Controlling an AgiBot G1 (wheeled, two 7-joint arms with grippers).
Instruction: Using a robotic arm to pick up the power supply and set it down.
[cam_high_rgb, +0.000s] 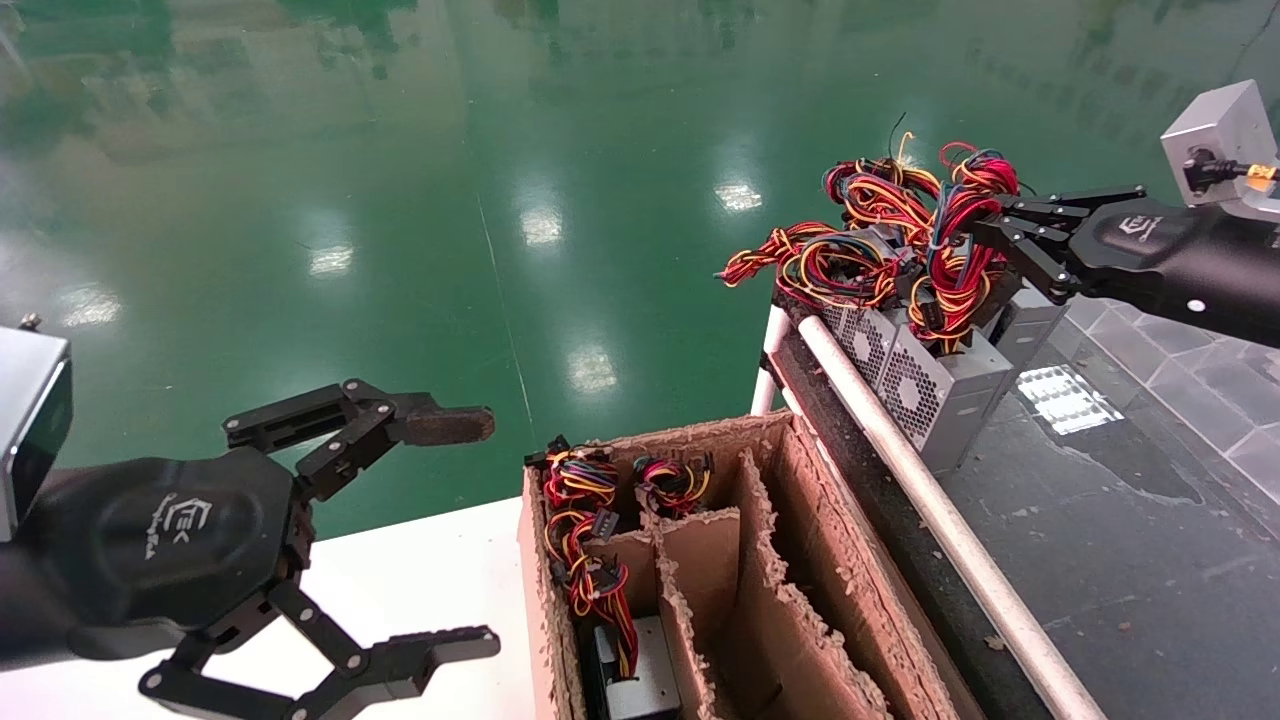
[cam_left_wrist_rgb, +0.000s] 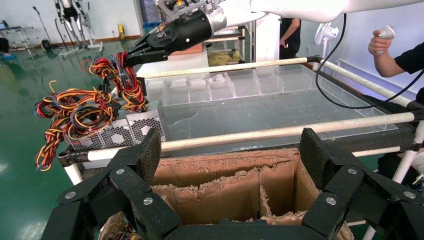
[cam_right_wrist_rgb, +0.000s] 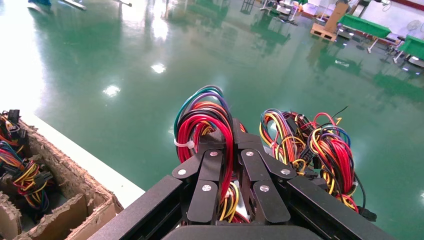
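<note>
On the near left, the left gripper (cam_high_rgb: 480, 530) hangs with its fingers spread wide, nothing between them, just beside the cardboard box (cam_high_rgb: 780, 600). The box's torn dividers form compartments, and coloured wires spill out of the leftmost one. Moving right, a white rail (cam_high_rgb: 940, 520) edges the dark table (cam_high_rgb: 1130, 560), where grey units stand in a row against it. At the far right, the robotic arm (cam_high_rgb: 985, 235) has its fingers clamped on the wire bundle (cam_right_wrist_rgb: 200, 120) of the power supply (cam_high_rgb: 945, 390), which stands on the table by the rail.
</note>
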